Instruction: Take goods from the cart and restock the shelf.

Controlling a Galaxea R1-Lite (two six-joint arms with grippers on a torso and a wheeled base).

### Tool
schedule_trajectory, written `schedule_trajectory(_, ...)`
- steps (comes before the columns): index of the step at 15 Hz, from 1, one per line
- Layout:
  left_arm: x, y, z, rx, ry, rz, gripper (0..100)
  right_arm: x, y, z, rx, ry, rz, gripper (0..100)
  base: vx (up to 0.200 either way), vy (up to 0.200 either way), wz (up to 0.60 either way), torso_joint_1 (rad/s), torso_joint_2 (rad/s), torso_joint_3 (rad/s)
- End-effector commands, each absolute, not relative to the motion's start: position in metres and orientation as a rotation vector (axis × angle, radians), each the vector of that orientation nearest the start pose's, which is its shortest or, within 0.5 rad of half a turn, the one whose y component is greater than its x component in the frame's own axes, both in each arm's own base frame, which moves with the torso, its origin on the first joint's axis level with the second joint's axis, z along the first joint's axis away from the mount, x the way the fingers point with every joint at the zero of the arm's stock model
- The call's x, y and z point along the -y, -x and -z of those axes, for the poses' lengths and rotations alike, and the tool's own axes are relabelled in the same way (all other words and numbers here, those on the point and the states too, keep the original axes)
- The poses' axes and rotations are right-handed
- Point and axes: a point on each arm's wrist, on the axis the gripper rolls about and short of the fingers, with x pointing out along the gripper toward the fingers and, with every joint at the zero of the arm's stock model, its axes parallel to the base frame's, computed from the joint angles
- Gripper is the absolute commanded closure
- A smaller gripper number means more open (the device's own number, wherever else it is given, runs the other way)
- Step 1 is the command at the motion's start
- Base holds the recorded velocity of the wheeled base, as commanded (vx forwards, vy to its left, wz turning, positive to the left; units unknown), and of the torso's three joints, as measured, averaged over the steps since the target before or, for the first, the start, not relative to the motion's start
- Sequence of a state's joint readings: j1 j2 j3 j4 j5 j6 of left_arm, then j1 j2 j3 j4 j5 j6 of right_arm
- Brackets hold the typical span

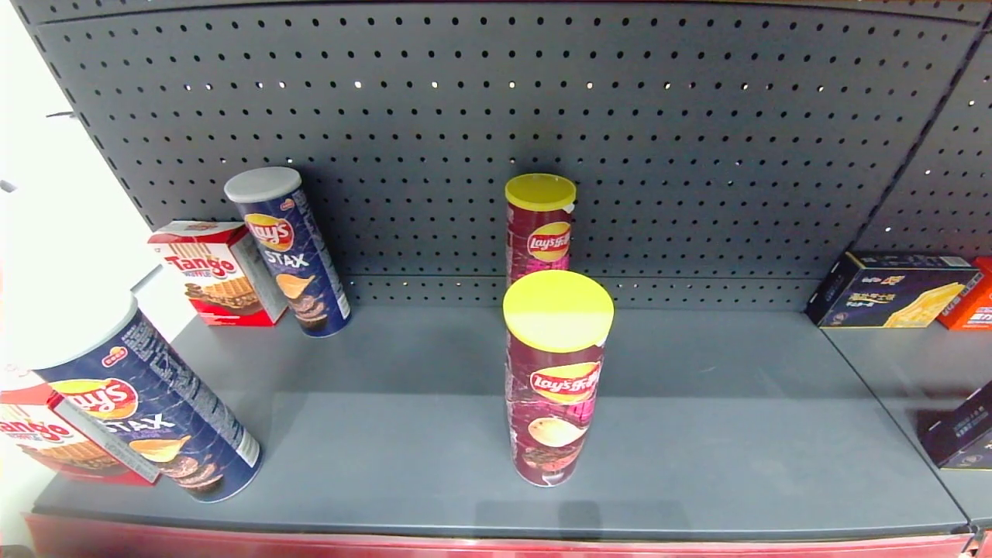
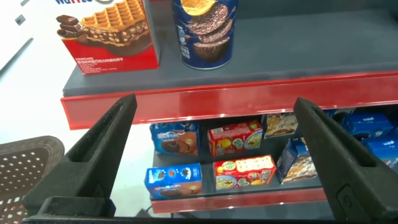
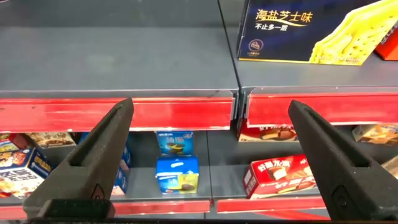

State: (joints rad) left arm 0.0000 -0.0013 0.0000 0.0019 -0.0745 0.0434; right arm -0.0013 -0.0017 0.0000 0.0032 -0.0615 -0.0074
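Note:
On the grey shelf [image 1: 697, 434] two maroon chip cans with yellow lids stand upright in a row: one near the front [image 1: 555, 387], one at the back [image 1: 539, 229]. Two blue chip cans with grey lids stand at the left, one at the back [image 1: 288, 252] and one at the front [image 1: 155, 407]. My left gripper [image 2: 214, 106] hangs open and holds nothing, below the shelf's red front edge [image 2: 249, 96], under a blue can [image 2: 205, 34] and a wafer box [image 2: 109, 31]. My right gripper [image 3: 211, 106] is open with nothing in it, in front of the red shelf edge [image 3: 180, 112].
Red wafer boxes sit at the left back [image 1: 213, 271] and left front [image 1: 46, 442]. Dark blue boxes [image 1: 891, 291] and an orange box [image 1: 969, 306] lie on the right-hand shelf. Lower shelves hold several small packs [image 2: 239, 137]. A perforated basket [image 2: 25, 168] is at the low left.

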Motion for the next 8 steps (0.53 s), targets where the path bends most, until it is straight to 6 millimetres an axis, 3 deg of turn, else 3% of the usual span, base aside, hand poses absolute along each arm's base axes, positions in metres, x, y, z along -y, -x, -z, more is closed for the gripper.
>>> schedule_trajectory(1,0.0017,0.0229,-0.0753,0.000,-0.041,0.075,0,0.0013,0.0228,-0.0752,-0.003,0.008,0.063,0,0.000,0.000,0.00,0.000,0.00,0.000)
schedule_trajectory(3,0.0017,0.0229,-0.0753,0.000,-0.040,0.075,0,0.0012,0.0228,-0.0752,-0.003,0.009,0.057,0,0.000,0.000,0.00,0.000,0.00,0.000)
schedule_trajectory(4,0.0016,0.0229,-0.0753,0.000,-0.038,0.072,0,0.0009,0.0228,-0.0752,-0.003,0.009,0.043,0,-0.200,0.000,0.00,0.002,0.00,0.002)
schedule_trajectory(8,0.0016,0.0229,-0.0755,0.001,-0.032,0.071,0,0.0009,0.0228,-0.0752,-0.003,0.009,0.043,0,0.000,0.000,0.00,0.000,0.00,0.000)
